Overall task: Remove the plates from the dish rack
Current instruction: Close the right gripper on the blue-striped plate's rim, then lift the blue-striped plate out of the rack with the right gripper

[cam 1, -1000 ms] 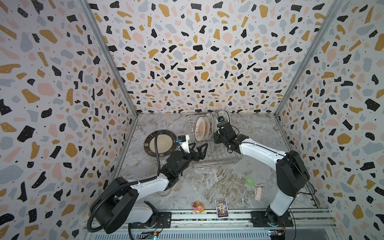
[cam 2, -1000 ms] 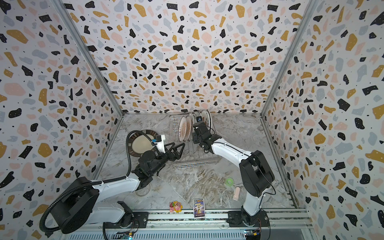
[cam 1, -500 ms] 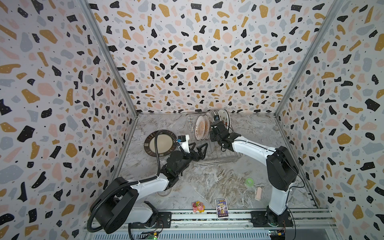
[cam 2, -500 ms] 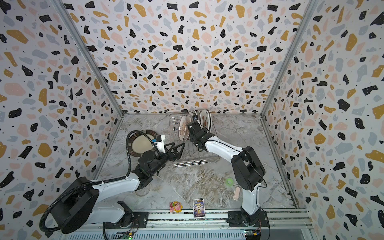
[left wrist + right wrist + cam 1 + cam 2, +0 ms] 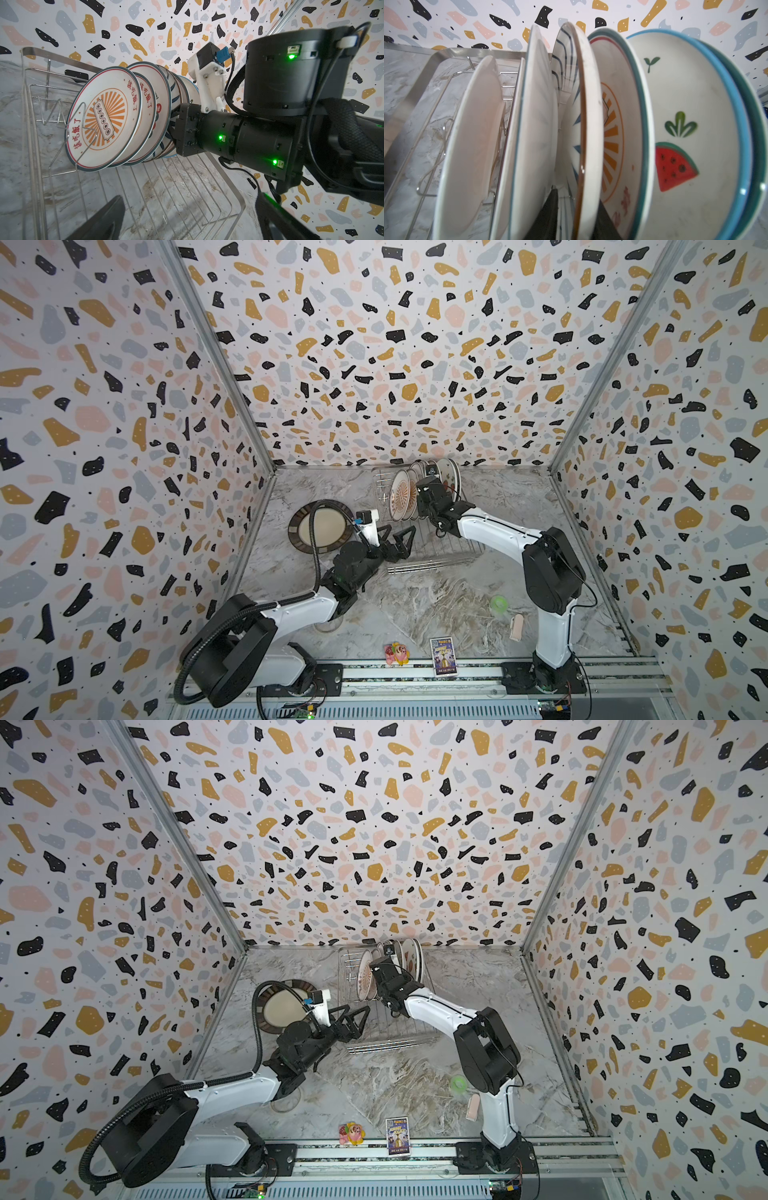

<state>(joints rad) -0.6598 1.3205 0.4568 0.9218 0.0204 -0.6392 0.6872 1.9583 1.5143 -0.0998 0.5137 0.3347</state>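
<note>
The dish rack (image 5: 432, 562) stands at 12 o'clock on the worktop (image 5: 415, 605), with about six plates (image 5: 401, 493) upright in its far end. One brown-rimmed plate (image 5: 332, 526) lies flat at 10 o'clock, so I judge most of the work is not yet done. The left pincer (image 5: 395, 533) is wide and empty, just beside the rack. The right pincer (image 5: 577, 212) is narrow and straddles the striped plate (image 5: 566, 68); whether it grips, I cannot tell.

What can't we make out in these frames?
Whether the right claw grips: the right wrist view cuts its fingers off at the frame edge, either side of the striped plate.
Count of rear plates in the dish rack: the right arm covers them in the left wrist view.
Print on the card: too small in both top views.
The clear ring: partly under the left arm in both top views.
</note>
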